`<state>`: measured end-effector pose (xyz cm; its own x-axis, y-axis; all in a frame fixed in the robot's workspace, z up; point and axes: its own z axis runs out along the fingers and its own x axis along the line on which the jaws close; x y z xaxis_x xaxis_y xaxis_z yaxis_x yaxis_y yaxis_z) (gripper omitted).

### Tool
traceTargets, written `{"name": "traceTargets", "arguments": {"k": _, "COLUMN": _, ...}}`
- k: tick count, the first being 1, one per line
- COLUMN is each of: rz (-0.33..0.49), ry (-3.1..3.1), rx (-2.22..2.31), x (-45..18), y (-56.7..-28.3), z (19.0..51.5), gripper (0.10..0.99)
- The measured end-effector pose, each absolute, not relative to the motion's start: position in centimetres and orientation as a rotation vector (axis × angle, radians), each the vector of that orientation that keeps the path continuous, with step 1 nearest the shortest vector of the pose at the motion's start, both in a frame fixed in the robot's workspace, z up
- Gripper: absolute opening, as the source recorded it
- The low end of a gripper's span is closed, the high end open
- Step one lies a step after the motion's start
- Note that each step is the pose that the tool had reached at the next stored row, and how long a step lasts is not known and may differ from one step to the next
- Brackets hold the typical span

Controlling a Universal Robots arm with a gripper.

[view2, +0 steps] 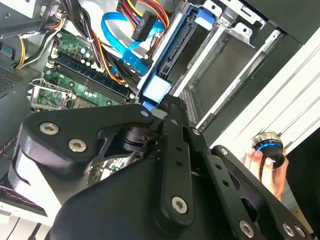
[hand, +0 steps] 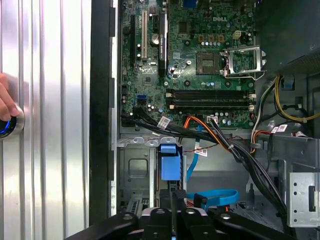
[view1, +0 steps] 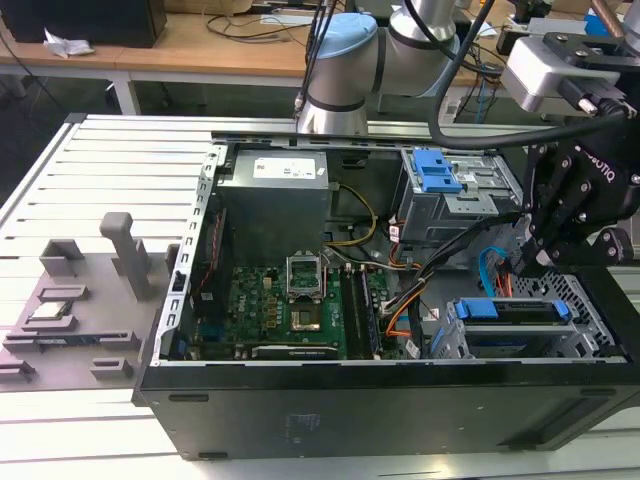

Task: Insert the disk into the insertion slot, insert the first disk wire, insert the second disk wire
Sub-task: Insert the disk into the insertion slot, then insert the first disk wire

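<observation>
The disk [view1: 520, 310], in its blue carrier [view2: 157, 89], lies in the insertion slot [view1: 585, 342], the low silver cage at the case's front corner on the exterior view's right. My gripper [view1: 537, 256] hangs just above the carrier's blue tab [hand: 169, 164]. Its fingers [view2: 172, 112] are shut together with nothing between them, and their tips are at the tab. The first disk wire [view2: 145, 21], orange and red strands with a black plug, hangs loose beside the disk's edge. The second disk wire [view2: 118, 31], a light-blue flat cable [hand: 214, 196], loops loose by it [view1: 487, 272].
The motherboard [view1: 290, 300] covers the case floor, with black cable bundles [hand: 240, 152] crossing toward the cages. A taller grey cage with blue tabs [view1: 440, 175] stands behind. A hand [view2: 263, 162] holds a round knob on the ribbed table [hand: 50, 125] outside the case.
</observation>
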<state>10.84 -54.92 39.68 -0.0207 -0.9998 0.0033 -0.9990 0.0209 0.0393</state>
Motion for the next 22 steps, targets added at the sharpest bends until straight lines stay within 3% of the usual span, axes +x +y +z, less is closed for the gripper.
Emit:
{"name": "traceTargets", "arguments": {"k": 1, "rz": -0.04, "ry": -2.223, "rx": 2.177, "x": 10.8, "y": -54.9, "z": 39.7, "gripper": 0.114}}
{"name": "traceTargets", "arguments": {"k": 2, "rz": -0.04, "ry": -2.223, "rx": 2.177, "x": 10.8, "y": -54.9, "z": 39.7, "gripper": 0.106}}
{"name": "traceTargets", "arguments": {"k": 19, "rz": -0.042, "ry": -2.222, "rx": 2.176, "x": 13.5, "y": -54.8, "z": 39.2, "gripper": 0.106}}
{"name": "traceTargets", "arguments": {"k": 22, "rz": -0.041, "ry": -2.219, "rx": 2.173, "x": 14.6, "y": -53.2, "z": 37.9, "gripper": 0.106}}
